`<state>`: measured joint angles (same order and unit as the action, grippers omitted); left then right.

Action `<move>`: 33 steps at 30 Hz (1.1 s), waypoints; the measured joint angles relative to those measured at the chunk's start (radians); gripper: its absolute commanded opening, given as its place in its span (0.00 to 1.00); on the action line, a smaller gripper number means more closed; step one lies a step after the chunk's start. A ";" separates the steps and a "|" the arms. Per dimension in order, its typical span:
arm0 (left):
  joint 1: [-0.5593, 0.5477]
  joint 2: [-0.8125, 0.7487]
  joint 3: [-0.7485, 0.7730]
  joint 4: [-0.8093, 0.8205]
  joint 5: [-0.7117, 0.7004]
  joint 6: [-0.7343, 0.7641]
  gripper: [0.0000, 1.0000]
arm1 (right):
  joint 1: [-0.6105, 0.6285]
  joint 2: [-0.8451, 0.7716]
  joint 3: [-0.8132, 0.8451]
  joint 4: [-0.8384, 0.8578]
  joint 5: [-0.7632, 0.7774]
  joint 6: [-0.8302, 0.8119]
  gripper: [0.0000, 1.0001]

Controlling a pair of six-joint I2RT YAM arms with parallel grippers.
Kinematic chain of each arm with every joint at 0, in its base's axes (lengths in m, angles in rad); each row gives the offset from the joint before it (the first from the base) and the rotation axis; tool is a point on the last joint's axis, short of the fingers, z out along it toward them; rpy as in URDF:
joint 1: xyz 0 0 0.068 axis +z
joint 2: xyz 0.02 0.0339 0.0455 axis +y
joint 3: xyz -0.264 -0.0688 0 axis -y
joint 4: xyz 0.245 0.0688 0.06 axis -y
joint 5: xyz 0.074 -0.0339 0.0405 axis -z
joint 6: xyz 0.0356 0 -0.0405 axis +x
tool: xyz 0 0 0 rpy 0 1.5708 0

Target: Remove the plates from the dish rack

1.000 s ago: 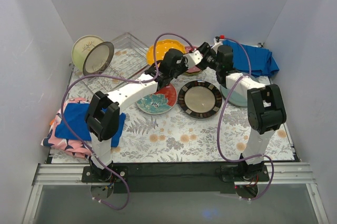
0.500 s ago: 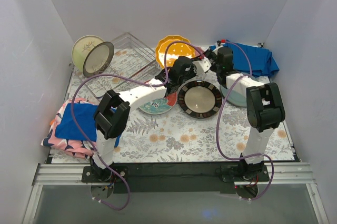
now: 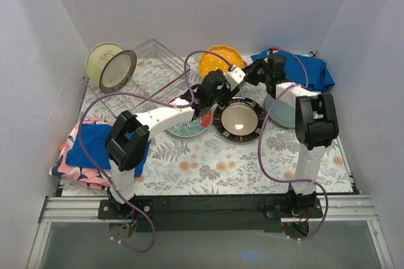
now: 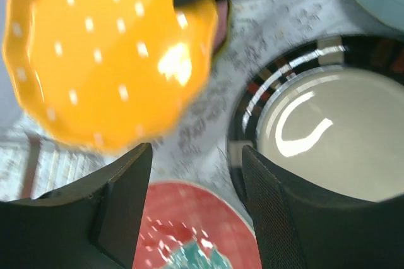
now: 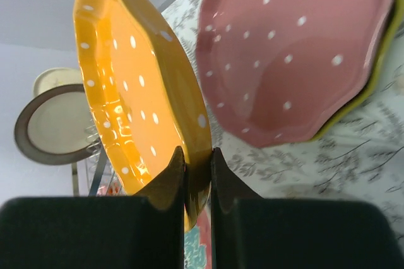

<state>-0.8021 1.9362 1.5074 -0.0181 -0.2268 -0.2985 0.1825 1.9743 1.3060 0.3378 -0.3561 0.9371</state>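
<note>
A: Pls tell me, the right gripper (image 5: 197,163), what is its state?
B: Its jaws pinch the rim of the orange dotted plate (image 5: 136,92). The plate stands nearly on edge, lifted off the table. It is outside the dish rack (image 3: 154,60), to the rack's right, at the back.
A: And the left gripper (image 4: 196,174)?
B: Jaws spread wide, nothing btw. them. It hangs just beside the orange dotted plate, over the flowered tablecloth (image 4: 252,60).
A: The other plates, where?
B: The dark-rimmed plate (image 4: 328,130) and the teal-red floral plate (image 4: 189,234) lie flat on the cloth, side by side, approx. mid-table. The pink dotted plate (image 5: 290,41) lies on a lime-green plate (image 5: 382,60); of that one only the edge shows. The grey-teal plate (image 3: 282,112) is flat near the right arm, partly hidden. The cream plate w/ sprig (image 3: 101,55) and the grey-rimmed plate (image 3: 120,70) lean at the rack's left end.
A: Anything else?
B: A blue cloth (image 3: 312,70) at back right, and a second blue cloth (image 3: 95,146) on a patterned one at front left.
</note>
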 measured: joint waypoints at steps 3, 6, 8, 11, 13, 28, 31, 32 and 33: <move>0.000 -0.072 -0.100 -0.017 0.028 -0.103 0.65 | -0.018 0.082 0.114 -0.062 0.024 -0.026 0.01; 0.000 -0.162 -0.195 -0.029 0.062 -0.177 0.65 | -0.030 0.139 0.195 -0.116 0.060 -0.049 0.01; 0.000 -0.222 -0.234 -0.024 0.070 -0.216 0.66 | -0.035 0.164 0.236 -0.156 0.085 -0.069 0.01; 0.000 -0.306 -0.264 0.021 0.064 -0.242 0.67 | -0.038 0.187 0.278 -0.219 0.115 -0.094 0.01; 0.002 -0.351 -0.278 0.051 0.050 -0.246 0.68 | -0.039 0.193 0.294 -0.248 0.126 -0.105 0.01; 0.025 -0.433 -0.294 0.108 -0.026 -0.284 0.70 | -0.045 0.269 0.348 -0.290 0.169 -0.094 0.30; 0.029 -0.435 -0.292 0.099 -0.024 -0.281 0.70 | -0.044 0.269 0.355 -0.285 0.169 -0.097 0.40; 0.031 -0.435 -0.290 0.094 -0.024 -0.277 0.70 | -0.044 0.269 0.355 -0.285 0.171 -0.102 0.42; 0.032 -0.435 -0.289 0.088 -0.023 -0.273 0.70 | -0.044 0.269 0.355 -0.286 0.170 -0.105 0.43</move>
<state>-0.7704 1.5017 1.2186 0.0696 -0.2501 -0.5716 0.1387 2.2433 1.6611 0.0513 -0.1860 0.8326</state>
